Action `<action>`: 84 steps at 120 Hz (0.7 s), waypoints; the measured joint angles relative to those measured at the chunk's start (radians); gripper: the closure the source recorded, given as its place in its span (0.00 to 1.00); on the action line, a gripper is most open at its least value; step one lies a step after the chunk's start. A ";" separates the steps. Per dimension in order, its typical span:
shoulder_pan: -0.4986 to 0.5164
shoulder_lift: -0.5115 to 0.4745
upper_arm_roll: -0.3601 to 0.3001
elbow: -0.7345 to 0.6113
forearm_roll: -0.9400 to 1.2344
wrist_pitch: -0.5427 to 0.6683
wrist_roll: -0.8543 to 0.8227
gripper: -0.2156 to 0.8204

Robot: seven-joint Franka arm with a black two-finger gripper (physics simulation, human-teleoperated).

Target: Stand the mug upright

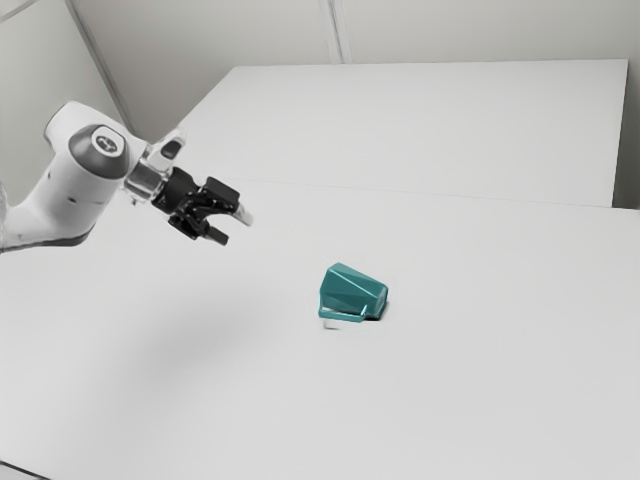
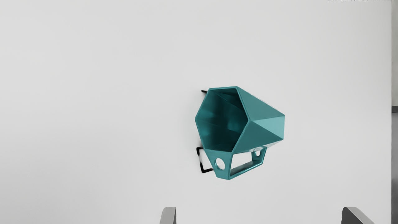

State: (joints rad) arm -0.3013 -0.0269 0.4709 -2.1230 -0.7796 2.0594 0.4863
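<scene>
At the exterior view's left, the white arm [image 1: 75,185] is cut off by the edge; at its end the gripper [image 1: 234,228] is wide, its two fingers far apart, and the wrist view cuts off all but their tips; the mug [image 1: 353,292] lies on its side on the table [image 1: 500,400], lower than the gripper and well apart from it, toward the exterior view's right; its big mouth [image 2: 222,119] is turned to the gripper's side, dark deep inside; the handle [image 2: 247,170] sticks out sideways; thin black lines [image 2: 201,166] beside the mouth are hard to make out, partly hidden behind the mug.
</scene>
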 joint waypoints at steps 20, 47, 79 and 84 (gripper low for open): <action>0.003 0.070 0.000 0.001 -0.141 -0.025 0.116 0.24; -0.006 0.123 -0.001 -0.011 -0.258 -0.076 0.248 0.25; -0.004 0.214 -0.003 -0.013 -0.379 -0.133 0.383 0.25; -0.004 0.224 -0.004 -0.012 -0.393 -0.139 0.401 0.25</action>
State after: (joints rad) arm -0.3057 0.1968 0.4665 -2.1352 -1.1726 1.9200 0.8869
